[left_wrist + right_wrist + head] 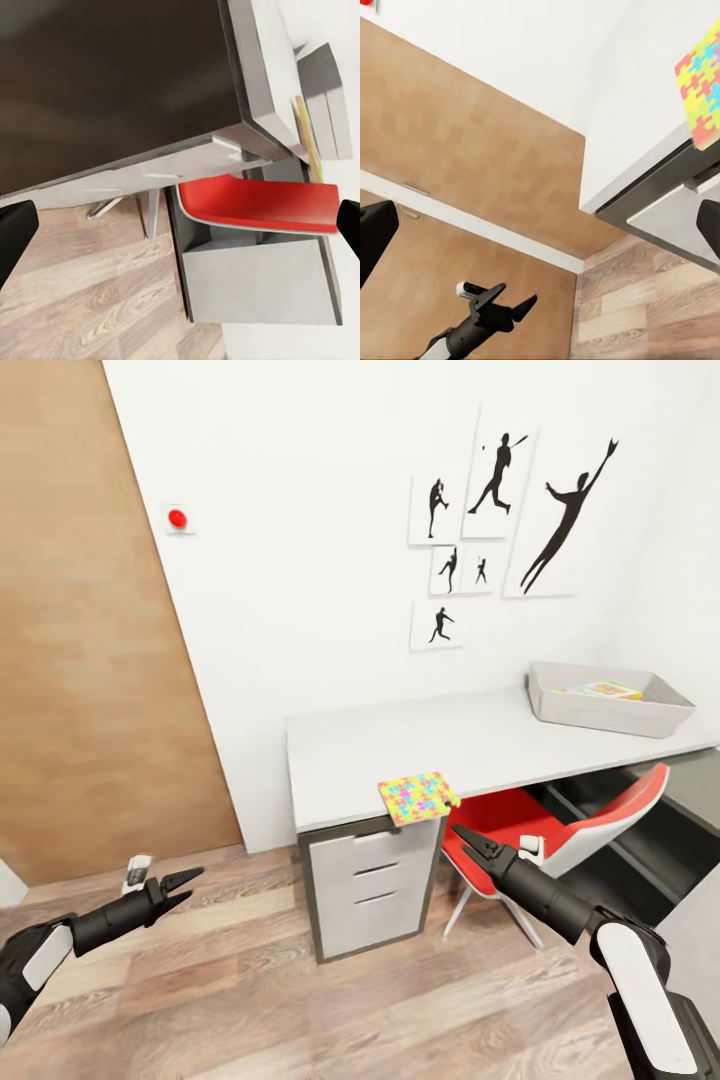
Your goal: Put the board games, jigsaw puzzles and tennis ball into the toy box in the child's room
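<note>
Right gripper point(470, 841) sits fingers spread, empty, just below and right of the jigsaw puzzle point(419, 797), which lies flat on the table point(480, 745) with its near part hanging over the front edge. Puzzle is up and slightly left of that hand; right arm clearly nearer. Left gripper point(186, 882) hangs low over the floor, well apart, also spread and empty. Overhang looks grabbable from below-front. Red chair point(560, 830) crowds the right arm's side; toy box point(610, 700) stands at the table's far right with something colourful inside
</note>
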Motion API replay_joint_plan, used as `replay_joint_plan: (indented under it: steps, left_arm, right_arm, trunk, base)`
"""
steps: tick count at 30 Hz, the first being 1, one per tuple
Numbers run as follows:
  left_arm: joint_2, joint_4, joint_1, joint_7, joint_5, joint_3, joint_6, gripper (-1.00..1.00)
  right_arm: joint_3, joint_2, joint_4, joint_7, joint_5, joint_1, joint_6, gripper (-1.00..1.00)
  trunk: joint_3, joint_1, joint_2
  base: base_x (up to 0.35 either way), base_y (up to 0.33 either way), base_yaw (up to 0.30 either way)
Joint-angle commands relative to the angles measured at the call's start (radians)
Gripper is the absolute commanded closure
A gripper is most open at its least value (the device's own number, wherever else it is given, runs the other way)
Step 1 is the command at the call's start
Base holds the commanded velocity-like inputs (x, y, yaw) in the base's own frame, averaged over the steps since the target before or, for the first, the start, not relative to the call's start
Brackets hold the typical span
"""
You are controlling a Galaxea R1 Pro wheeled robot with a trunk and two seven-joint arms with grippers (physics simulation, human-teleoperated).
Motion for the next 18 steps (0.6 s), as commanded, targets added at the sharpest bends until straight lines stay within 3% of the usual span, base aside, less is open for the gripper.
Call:
replay_joint_plan:
  steps: [1, 18]
  left_arm:
    - [-0.001, 0.000, -0.001, -0.002, 0.003, 0.001, 0.008, -1.00]
    - [-0.005, 0.000, -0.001, -0.001, 0.003, 0.001, 0.007, -1.00]
  right_arm:
    - [-0.002, 0.000, 0.000, 0.004, 0.001, 0.000, 0.005, -1.00]
    - [0.000, 0.001, -0.001, 0.005, 0.003, 0.000, 0.009, -1.00]
  trunk:
    - [-0.001, 0.000, -0.001]
    - [-0.001, 0.000, -0.001]
  base:
    - [0.000, -0.264, 0.282]
    - [0.000, -0.201, 0.281]
